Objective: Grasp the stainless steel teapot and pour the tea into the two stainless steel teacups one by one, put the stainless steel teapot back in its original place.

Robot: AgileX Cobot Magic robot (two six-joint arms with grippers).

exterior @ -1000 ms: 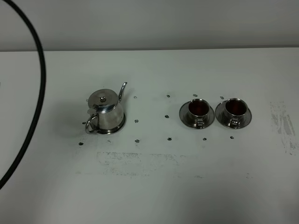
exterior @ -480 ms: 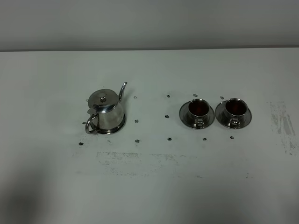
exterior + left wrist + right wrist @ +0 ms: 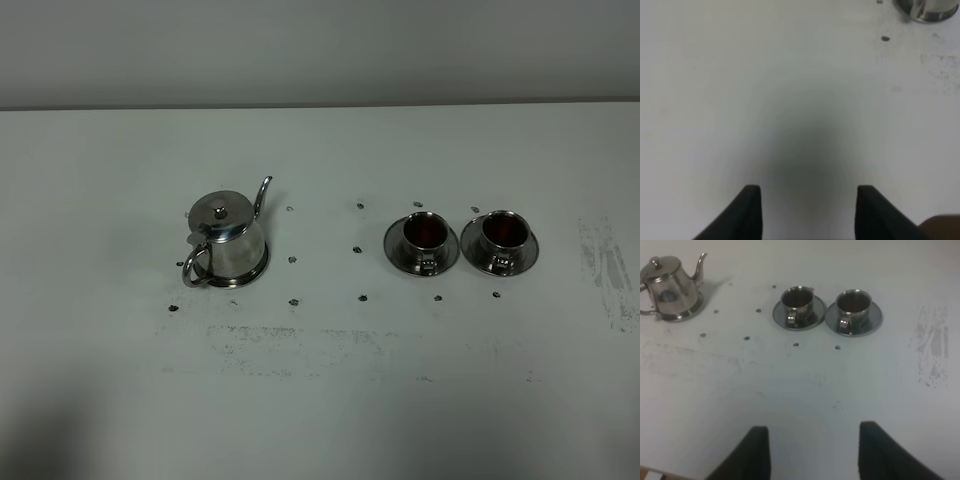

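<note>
**Teapot on its disc, both cups holding tea**

We note the shiny rounded stainless steel teapot (image 3: pixel 228 238) upright on its flat steel disc (image 3: pixel 255 272), well left of two small steel teacups (image 3: pixel 424 233) (image 3: pixel 503 231) on saucers, filled with reddish-brown tea (image 3: pixel 424 232). No legible writing. Left tool (image 3: pixel 805 210) and right tool (image 3: pixel 812 452) both spread apart above the white table (image 3: pixel 330 400), empty.

Wide bare table (image 3: pixel 330 400) between teapot (image 3: pixel 228 240) and teacups (image 3: pixel 462 241); cups' saucers touching.
</note>
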